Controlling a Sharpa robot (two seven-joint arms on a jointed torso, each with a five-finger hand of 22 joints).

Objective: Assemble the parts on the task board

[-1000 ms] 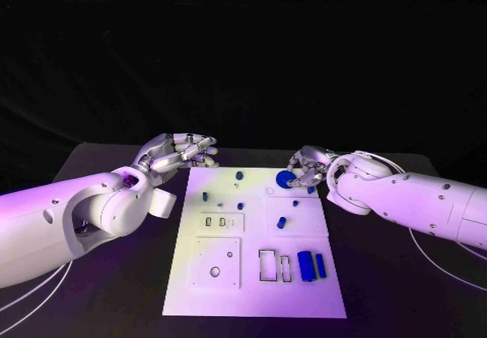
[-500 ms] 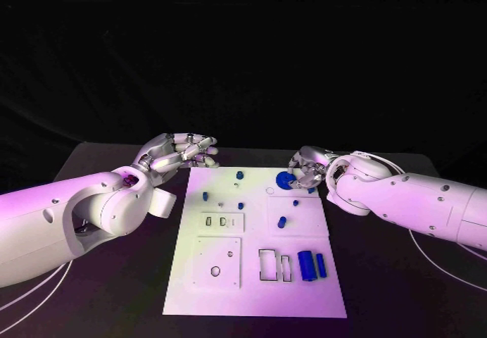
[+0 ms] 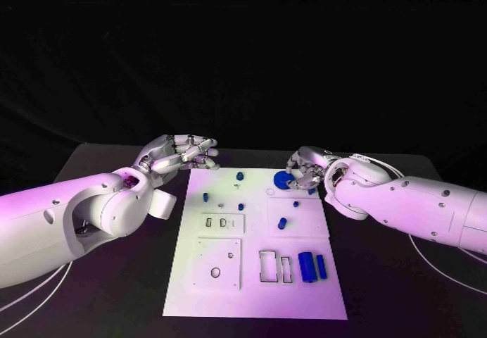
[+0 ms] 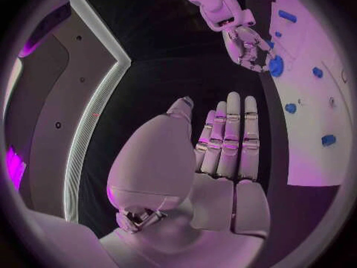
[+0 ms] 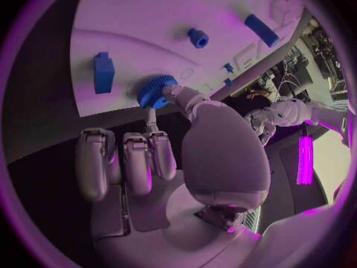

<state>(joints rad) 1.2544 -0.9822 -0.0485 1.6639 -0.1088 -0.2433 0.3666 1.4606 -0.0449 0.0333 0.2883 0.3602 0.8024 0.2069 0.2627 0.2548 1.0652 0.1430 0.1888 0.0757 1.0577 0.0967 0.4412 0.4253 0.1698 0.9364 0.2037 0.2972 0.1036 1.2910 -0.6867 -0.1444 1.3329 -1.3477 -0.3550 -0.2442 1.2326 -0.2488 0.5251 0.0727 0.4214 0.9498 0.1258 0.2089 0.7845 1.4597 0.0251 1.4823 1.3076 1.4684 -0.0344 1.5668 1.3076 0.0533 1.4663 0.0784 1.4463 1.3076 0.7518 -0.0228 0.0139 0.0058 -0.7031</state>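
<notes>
The white task board [image 3: 254, 296] lies lengthwise in the middle of the black table. My right hand [image 3: 307, 169] is at its far right corner and pinches a round, ridged blue part [image 3: 283, 179] between thumb and a finger, right at the board's surface. In the right wrist view the same round part [image 5: 154, 91] sits at the fingertips [image 5: 172, 92], next to a blue block [image 5: 104, 72] and a small blue peg [image 5: 198, 37]. My left hand [image 3: 183, 153] hovers off the board's far left corner, holding nothing, its fingers [image 4: 226, 138] stretched side by side.
Small blue pieces [image 3: 239, 174] [image 3: 283, 223] stand on the board's far half. Two long blue pieces [image 3: 307, 266] [image 3: 321, 265] lie beside rectangular recesses [image 3: 268, 265] near the front. A square plate with an oval hole [image 3: 215, 270] sits front left. Bare black table surrounds the board.
My right forearm has shifted slightly; the hand stays on the round blue part at the same corner. The left hand has not moved.
</notes>
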